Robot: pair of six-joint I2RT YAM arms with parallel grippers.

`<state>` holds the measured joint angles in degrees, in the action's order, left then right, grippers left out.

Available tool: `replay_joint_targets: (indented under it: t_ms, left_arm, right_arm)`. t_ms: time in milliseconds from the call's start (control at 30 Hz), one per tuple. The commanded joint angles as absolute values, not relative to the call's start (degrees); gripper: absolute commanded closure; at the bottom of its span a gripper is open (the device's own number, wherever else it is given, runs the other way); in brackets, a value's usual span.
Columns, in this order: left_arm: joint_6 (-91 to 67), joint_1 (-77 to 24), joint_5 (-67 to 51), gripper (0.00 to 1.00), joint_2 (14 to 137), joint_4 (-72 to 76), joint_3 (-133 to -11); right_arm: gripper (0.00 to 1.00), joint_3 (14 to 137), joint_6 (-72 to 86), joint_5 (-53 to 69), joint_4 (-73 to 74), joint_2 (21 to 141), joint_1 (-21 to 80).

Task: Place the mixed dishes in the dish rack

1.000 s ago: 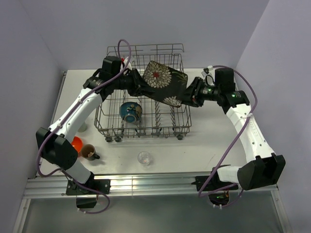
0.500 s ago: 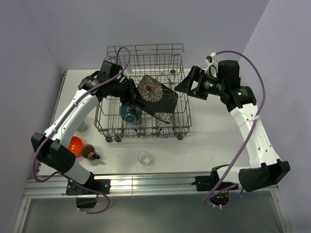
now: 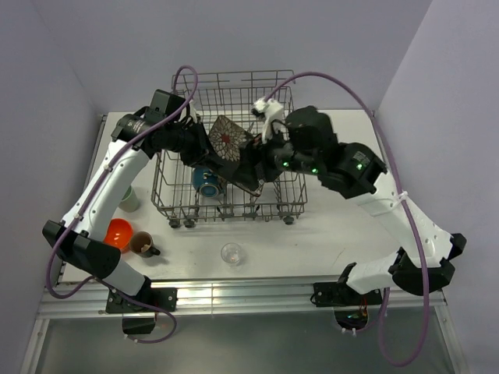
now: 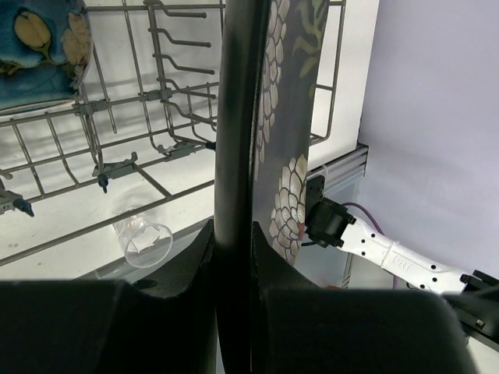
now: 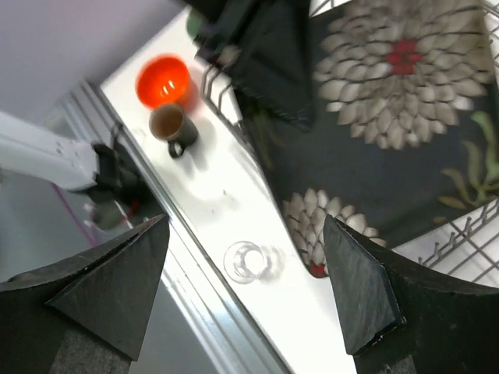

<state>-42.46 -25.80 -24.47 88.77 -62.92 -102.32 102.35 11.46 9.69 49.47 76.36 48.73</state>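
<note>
The left tool [image 4: 234, 234] is closed tight on one edge of the black square plate [image 4: 284, 117], the rim being pinched between its two fingers. The right tool [image 5: 245, 288] is spread wide and nothing is held in it; it is poised just beside the plate's flowered face.

The plate is held on edge and tilted, above the dish rack [image 3: 290, 204], just right of the blue bowl [image 3: 207, 181] that lies among the tines. Its lower edge is not yet seated between tines.

The plate is judged to be stiff, glazed and rather heavy for a pinch at one rim, so a swivel or slip in the grip is to be expected. It would chip if knocked against the wire. It is best taken at the rim, with the fingers set well over the edge.

On the counter [image 3: 327, 234], outside the rack, the small orange bowl [image 3: 118, 231], the dark brown mug [image 3: 143, 244], the pale green cup [image 3: 129, 199] and the small clear glass [image 3: 231, 252] are seen, not yet loaded.
</note>
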Motion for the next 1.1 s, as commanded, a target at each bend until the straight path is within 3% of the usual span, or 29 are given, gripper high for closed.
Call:
replay_joint_targets:
  t_ms: [0,267,433,567,767,800,933,967,1067]
  left_arm:
    - [-42.2,-25.8,-26.8,1.0,84.3,-59.7,-106.4]
    - [-44.7,-25.4,-28.8,1.0,81.0,-57.7,-102.5]
    - [-47.0,-25.3,-30.6,1.0,79.0,-56.2,-100.1]
    - [-49.0,-25.3,-32.3,1.0,77.4,-53.8,-97.0]
    - [-51.7,-25.3,-34.4,1.0,75.3,-51.4,-93.6]
    - [-51.9,-25.3,-34.5,1.0,74.9,-51.2,-93.3]
    - [-51.5,-25.3,-34.1,1.0,74.5,-52.2,-93.7]
    - [-51.5,-25.3,-34.0,1.0,74.5,-52.4,-93.8]
    - [-51.2,-25.2,-33.7,1.0,74.6,-52.6,-93.9]
  right_arm:
    - [0.13,104.9,5.6,-1.3,53.2,79.3,56.1]
    - [0.17,96.4,2.8,-21.8,48.8,80.1,68.1]
    - [0.22,93.4,2.6,-33.0,46.1,81.6,71.0]
    - [0.25,92.6,0.8,-49.6,43.4,85.4,72.8]
    - [0.26,92.2,-3.8,-57.5,39.2,90.7,74.0]
    - [0.28,91.4,-4.9,-60.4,37.9,91.0,74.2]
    - [0.58,89.6,-7.5,-69.0,35.3,92.2,75.0]
    - [0.69,88.9,-8.8,-70.3,33.2,91.9,75.5]
    - [0.81,85.6,-11.3,-71.0,28.2,89.0,76.5]
